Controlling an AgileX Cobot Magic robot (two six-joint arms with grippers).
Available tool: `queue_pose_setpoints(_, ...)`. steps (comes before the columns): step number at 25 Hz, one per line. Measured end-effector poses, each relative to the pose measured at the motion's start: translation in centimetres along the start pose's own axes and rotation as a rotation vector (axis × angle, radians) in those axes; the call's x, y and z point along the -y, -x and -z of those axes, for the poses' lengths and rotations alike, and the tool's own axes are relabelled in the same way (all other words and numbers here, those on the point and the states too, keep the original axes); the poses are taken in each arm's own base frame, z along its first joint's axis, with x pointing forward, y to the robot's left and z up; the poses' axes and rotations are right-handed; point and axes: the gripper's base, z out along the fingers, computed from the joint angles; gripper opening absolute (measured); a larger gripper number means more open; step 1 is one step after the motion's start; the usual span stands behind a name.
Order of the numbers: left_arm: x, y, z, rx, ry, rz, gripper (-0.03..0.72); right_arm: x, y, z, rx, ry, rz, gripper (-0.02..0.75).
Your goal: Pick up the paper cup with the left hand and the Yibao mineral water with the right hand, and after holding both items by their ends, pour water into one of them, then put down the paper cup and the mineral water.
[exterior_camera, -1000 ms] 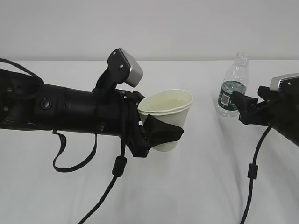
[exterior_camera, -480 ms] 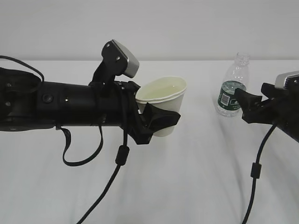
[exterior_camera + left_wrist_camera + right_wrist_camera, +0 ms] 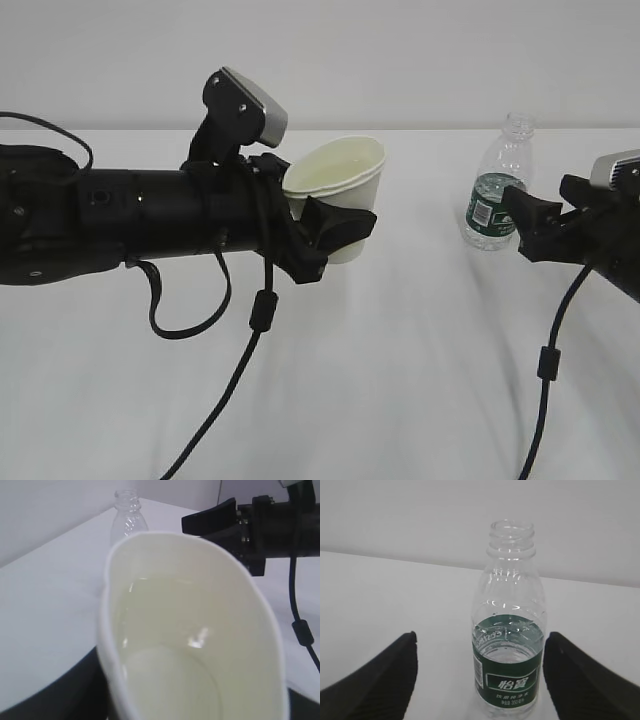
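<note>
My left gripper point(image 3: 335, 218) is shut on the white paper cup point(image 3: 338, 190) and holds it off the table, tilted a little. One black finger point(image 3: 340, 228) wraps the cup's front. In the left wrist view the cup point(image 3: 190, 630) fills the frame, and water lies in its cream inside. The Yibao mineral water point(image 3: 497, 185) stands upright and uncapped on the table at the right, partly filled. My right gripper point(image 3: 522, 225) is open just in front of it, not touching. In the right wrist view the bottle point(image 3: 509, 630) stands between and beyond the spread fingers point(image 3: 375, 680).
A white table point(image 3: 400, 380) runs back to a pale wall. Black cables hang from both arms, the left cable point(image 3: 258, 320) and the right cable point(image 3: 546, 362). In the left wrist view the right gripper point(image 3: 215, 522) sits beside the bottle point(image 3: 127, 515).
My left arm has carried the cup to the left and upward. The right gripper has stayed nearly still; the bottle has not moved.
</note>
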Motion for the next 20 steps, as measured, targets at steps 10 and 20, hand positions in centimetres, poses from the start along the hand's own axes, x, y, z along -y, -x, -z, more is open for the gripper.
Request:
queue_pose_setpoints(10, -1.5, -0.1, 0.5, 0.006, 0.066, 0.037, 0.419, -0.1, 0.0, 0.0, 0.000, 0.006, 0.002, 0.593)
queue_pose_setpoints(20, -3.4, -0.2, 1.2, 0.010, 0.125, 0.039, 0.419, -0.1, 0.0, 0.0, 0.000, 0.008, 0.003, 0.592)
